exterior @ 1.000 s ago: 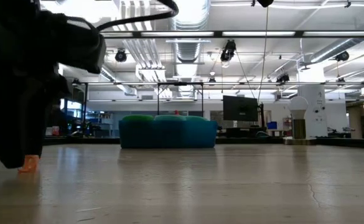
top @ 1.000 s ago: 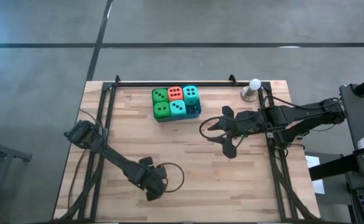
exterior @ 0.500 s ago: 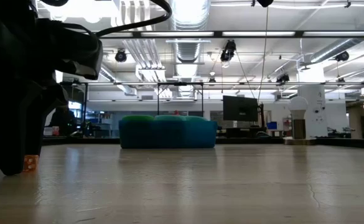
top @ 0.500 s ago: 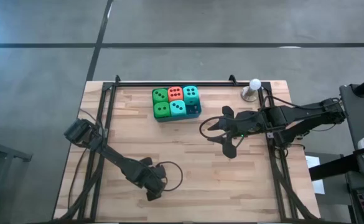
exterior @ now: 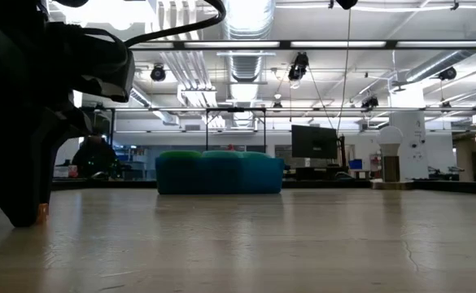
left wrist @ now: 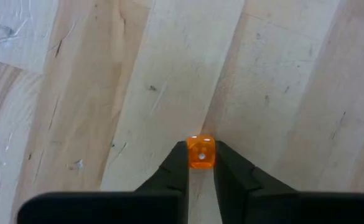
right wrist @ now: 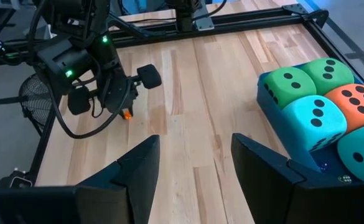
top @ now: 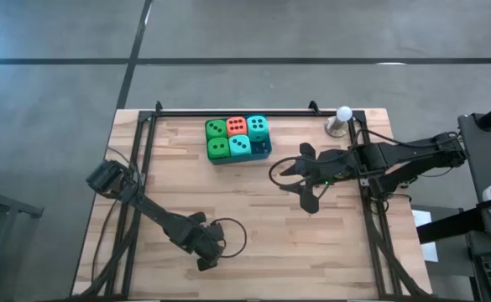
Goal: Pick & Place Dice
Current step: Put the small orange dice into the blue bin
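- Left tool (left wrist: 201,163): low at the near part of the wooden surface (top: 262,218), fingers narrowed on a small orange die (left wrist: 201,152) that sits between the fingertips.
- Right tool (top: 302,176): wide apart, holding nothing, over mid-surface just beside the blue tray (right wrist: 270,107).
- 5 large dice (top: 237,136) sit packed in that tray at the far edge: 2 green, 2 teal, 1 orange-red.

Open-plan lab hall (exposed ceiling ducts (exterior: 242,32)); monitor (exterior: 314,141) behind.
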Tool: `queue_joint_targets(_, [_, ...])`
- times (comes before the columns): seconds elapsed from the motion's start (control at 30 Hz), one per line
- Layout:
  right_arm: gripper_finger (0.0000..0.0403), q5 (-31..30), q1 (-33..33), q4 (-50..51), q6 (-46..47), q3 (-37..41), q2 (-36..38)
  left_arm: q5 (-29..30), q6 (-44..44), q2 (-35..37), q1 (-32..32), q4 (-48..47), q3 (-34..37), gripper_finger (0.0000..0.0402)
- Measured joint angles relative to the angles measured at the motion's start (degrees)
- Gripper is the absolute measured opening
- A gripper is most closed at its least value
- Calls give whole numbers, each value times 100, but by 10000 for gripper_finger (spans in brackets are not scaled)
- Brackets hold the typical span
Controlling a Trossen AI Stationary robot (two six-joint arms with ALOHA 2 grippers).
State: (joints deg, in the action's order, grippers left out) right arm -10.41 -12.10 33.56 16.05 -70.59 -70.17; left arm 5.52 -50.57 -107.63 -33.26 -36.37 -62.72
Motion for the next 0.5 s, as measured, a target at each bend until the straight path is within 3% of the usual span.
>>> queue_joint_targets(0.2, [194,0,0,0,0,0,0,-234,198,183,141,-50,20,43])
queue_joint_targets(0.33, [194,-2,0,0,0,0,0,-261,374,760,423,-107,25,43])
queue_joint_targets(0.5, [194,-2,0,6,0,0,0,344,664,1627,947,-126,-16,47])
